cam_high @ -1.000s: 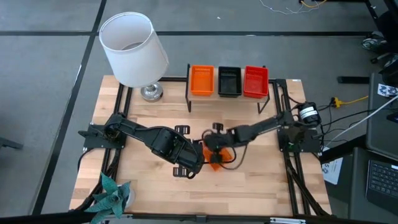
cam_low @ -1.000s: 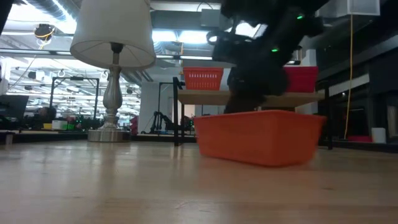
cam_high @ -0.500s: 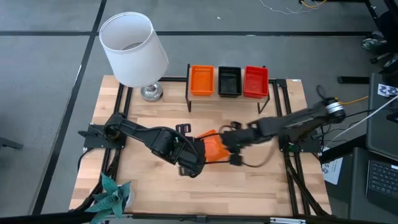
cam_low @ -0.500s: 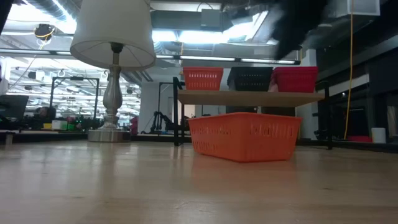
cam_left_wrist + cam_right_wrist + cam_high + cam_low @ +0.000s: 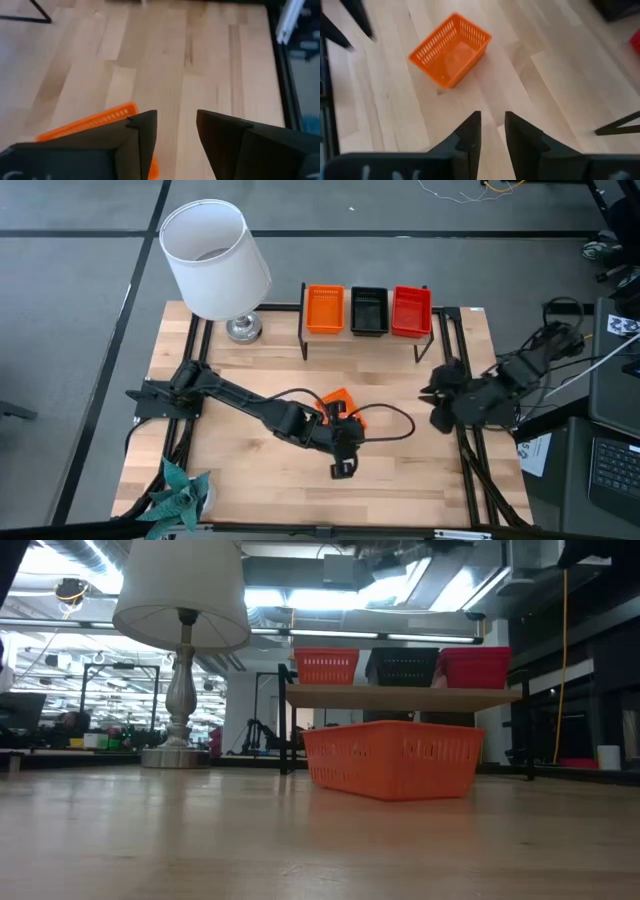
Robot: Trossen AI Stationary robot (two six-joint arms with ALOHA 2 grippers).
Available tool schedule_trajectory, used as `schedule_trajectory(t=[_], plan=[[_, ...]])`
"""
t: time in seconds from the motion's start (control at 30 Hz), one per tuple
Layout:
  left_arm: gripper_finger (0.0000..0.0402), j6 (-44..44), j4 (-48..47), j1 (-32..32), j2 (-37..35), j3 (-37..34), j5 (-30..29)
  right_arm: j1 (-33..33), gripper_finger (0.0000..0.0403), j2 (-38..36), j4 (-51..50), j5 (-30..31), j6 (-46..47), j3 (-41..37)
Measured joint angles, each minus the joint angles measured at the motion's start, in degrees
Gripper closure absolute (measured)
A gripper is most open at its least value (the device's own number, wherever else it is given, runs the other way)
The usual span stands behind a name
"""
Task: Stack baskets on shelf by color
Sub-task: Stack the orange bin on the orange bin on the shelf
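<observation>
— Where was the loose orange basket?
— On the table, just behind the left gripper, whose fingers stood apart, empty.
— And the right gripper?
— Well off near the table's edge, fingers slightly parted, shelf beyond.

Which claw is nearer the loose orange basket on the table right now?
Left. The left claw hovers right beside the orange basket, fingers open and empty. The right claw is pulled back at the table's right edge, well clear of it.
</observation>
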Motion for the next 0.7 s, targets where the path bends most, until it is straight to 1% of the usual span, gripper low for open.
schedule_trajectory(t=[0.1, 0.23, 0.4, 0.57, 0.7], plan=[[0.0262, -3.9, 6.6, 0.5, 0.0, -5.0, -0.6, 1.3, 0.0317, -2.3, -1.9, 1.3, 1.0, 0.0], [0.0260, -8.5, 11.2, 0.5, 0.0, -11.2, -2.4, 1.6, 0.0317, -4.6, -5.2, 3.1, 1.2, 0.0], [0.0261, -13.5, 15.9, 0.5, 0.0, -18.6, -5.8, 1.6, 0.0317, -6.3, -5.3, 5.7, 1.0, 0.0], [0.0261, -15.0, 22.4, 0.5, 0.0, -24.3, -5.8, 1.6, 0.0317, -6.3, -5.3, 6.8, 0.6, 0.0], [0.0262, -13.9, 22.8, 0.4, 0.0, -26.5, -6.7, 1.6, 0.0317, -6.3, -5.2, 6.8, -0.5, -0.1]])
